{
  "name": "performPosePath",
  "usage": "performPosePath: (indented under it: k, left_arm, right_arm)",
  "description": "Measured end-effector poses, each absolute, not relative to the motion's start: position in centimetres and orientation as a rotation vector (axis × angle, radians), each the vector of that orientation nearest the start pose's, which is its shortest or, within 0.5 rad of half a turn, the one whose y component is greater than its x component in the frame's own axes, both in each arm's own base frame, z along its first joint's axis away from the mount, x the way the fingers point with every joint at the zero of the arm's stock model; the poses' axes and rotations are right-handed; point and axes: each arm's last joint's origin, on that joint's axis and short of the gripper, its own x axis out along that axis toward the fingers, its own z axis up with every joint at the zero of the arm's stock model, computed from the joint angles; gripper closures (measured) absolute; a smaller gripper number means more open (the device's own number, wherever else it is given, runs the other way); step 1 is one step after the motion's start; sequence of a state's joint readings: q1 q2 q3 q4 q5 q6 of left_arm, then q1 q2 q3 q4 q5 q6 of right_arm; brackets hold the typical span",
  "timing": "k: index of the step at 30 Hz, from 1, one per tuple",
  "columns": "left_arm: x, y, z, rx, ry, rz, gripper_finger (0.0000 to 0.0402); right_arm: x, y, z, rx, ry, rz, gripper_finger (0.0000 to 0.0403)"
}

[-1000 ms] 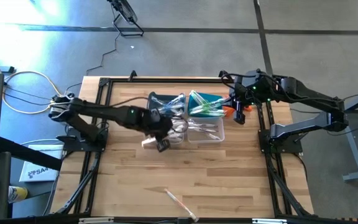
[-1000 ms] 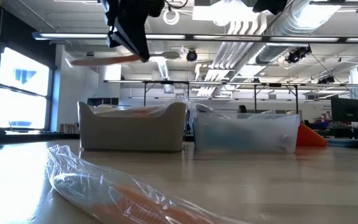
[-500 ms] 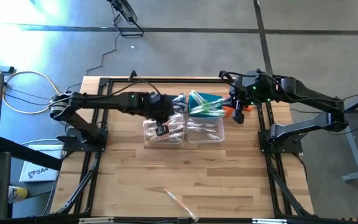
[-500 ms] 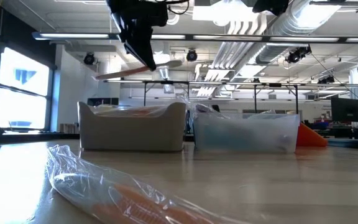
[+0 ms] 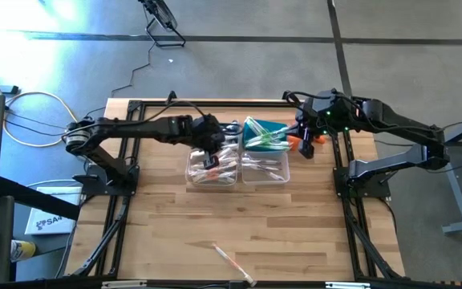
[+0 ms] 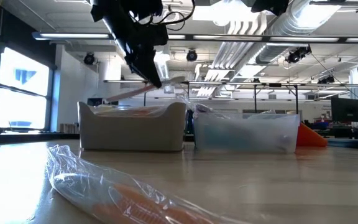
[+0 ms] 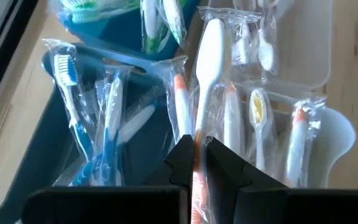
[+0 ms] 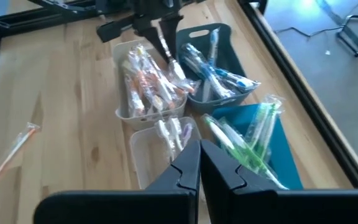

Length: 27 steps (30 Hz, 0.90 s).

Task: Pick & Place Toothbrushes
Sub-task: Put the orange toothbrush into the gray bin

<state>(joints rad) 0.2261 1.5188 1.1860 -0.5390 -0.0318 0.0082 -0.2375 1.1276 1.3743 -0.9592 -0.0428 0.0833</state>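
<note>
Your left gripper [image 5: 210, 163] is up over the bins, fingers [image 7: 180, 163] pinched tight on a wrapped toothbrush [image 7: 207, 68] with a whitish head and an orange-pink handle. From the wrist view the brush runs straight out ahead of the fingers, its head pointing away from the hand. In the low view it hangs clear in the air, slanting down from the gripper [image 6: 152, 76] toward the pale bin [image 6: 132, 128], not touching it.

Directly below the hand you have that pale bin [image 5: 212, 171], already holding several wrapped brushes with orange and whitish handles [image 7: 297, 140]. Just to one side of the fingers, the dark blue bin [image 7: 48, 152] holds the blue-handled brushes [image 7: 107, 121]. Farther ahead of the hand, the teal bin holds green-handled ones [image 7: 101, 6], and the clear bin [image 7: 312, 43] holds a few whitish ones.

Your right gripper [image 5: 306, 149] waits off beyond the teal bin [image 5: 267, 132], near the table's [image 5: 295, 225] far right edge, fingers pressed together with nothing between them. A stiff orange object stands on the table below it.

Well away from both hands, one more wrapped toothbrush [image 5: 233, 263] lies alone at the near edge of the table; in the low view its crinkled wrapper [image 6: 114, 186] fills the foreground.
</note>
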Motion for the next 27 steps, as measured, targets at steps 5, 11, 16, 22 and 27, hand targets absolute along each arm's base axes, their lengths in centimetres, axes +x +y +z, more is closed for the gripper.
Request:
performPosePath:
  k: [5, 11, 16, 22, 27]
  left_arm:
    - [31.1, 7.2, 25.5, -0.077, 0.839, 0.193, 0.0382]
    - [30.8, 7.1, 23.7, -0.078, 0.847, 0.184, 0.0382]
    - [30.7, 7.1, 23.3, -0.076, 0.834, 0.185, 0.0382]
    - [30.7, 7.1, 23.3, -0.082, 0.833, 0.191, 0.0381]
    - [30.7, 7.2, 23.2, -0.076, 0.84, 0.216, 0.035]
  right_arm:
    - [19.7, -4.8, 39.7, 0.163, 0.7, -0.259, 0.0398]
    - [19.7, -4.8, 39.7, 0.164, 0.7, -0.258, 0.0398]
    - [19.7, -4.8, 39.7, 0.164, 0.7, -0.258, 0.0398]
    - [19.7, -4.8, 39.7, 0.163, 0.7, -0.258, 0.0398]
    - [19.7, -4.8, 39.7, 0.164, 0.7, -0.258, 0.0398]
